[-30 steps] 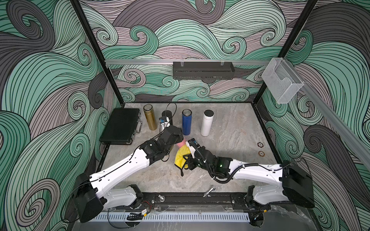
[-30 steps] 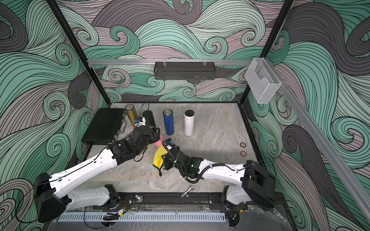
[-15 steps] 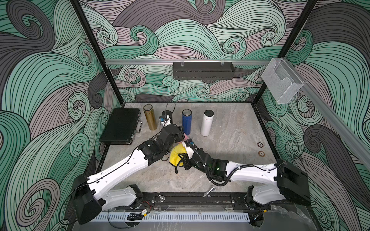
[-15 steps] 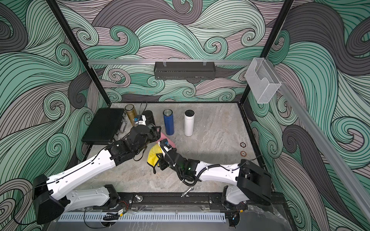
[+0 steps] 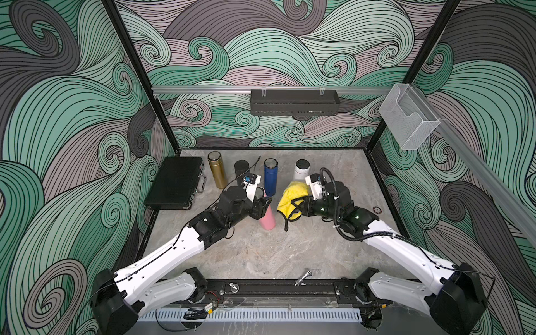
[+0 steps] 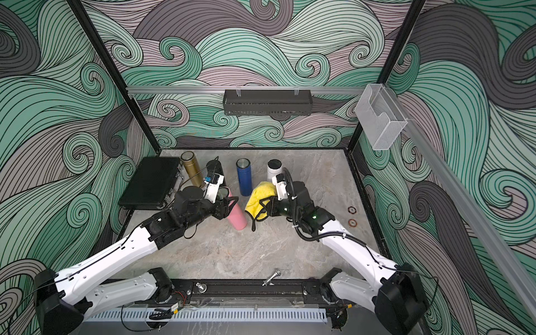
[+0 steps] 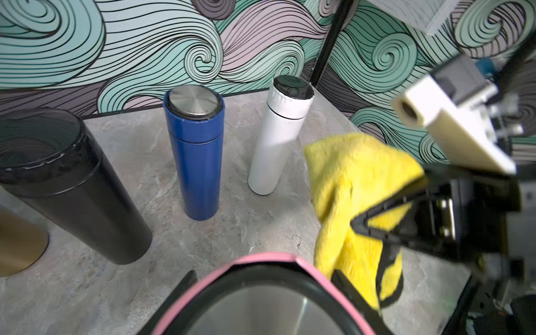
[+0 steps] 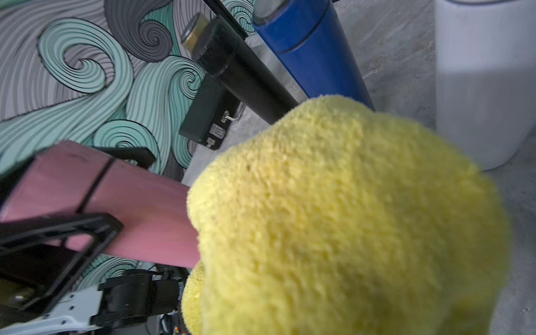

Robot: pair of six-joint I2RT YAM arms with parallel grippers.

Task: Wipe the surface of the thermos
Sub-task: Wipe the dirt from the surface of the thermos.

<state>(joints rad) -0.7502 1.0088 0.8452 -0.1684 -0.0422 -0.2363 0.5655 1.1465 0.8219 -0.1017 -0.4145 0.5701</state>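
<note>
The pink thermos [image 5: 267,219] [image 6: 237,216] is tilted at mid-table, its lower end down by the tabletop. My left gripper [image 5: 262,203] [image 6: 227,203] is shut on its upper part; in the left wrist view the left gripper [image 7: 262,275] straddles the thermos's pink rim [image 7: 261,259]. My right gripper [image 5: 298,204] [image 6: 266,207] is shut on a yellow cloth [image 5: 291,197] [image 7: 353,179], held just right of the thermos and apart from it. In the right wrist view the cloth [image 8: 348,217] hides the jaws, with the thermos [image 8: 139,208] beside it.
Gold [image 5: 217,174], black [image 5: 241,169], blue [image 5: 270,177] and white [image 5: 301,171] thermoses stand in a row behind. A black case [image 5: 177,185] lies at the back left. A washer [image 5: 376,209] lies at the right edge, a bolt [image 5: 303,278] near the front rail.
My right gripper has carried the yellow cloth off the thermos, to the right and toward the back. The pink thermos now shows uncovered, still in the left gripper.
</note>
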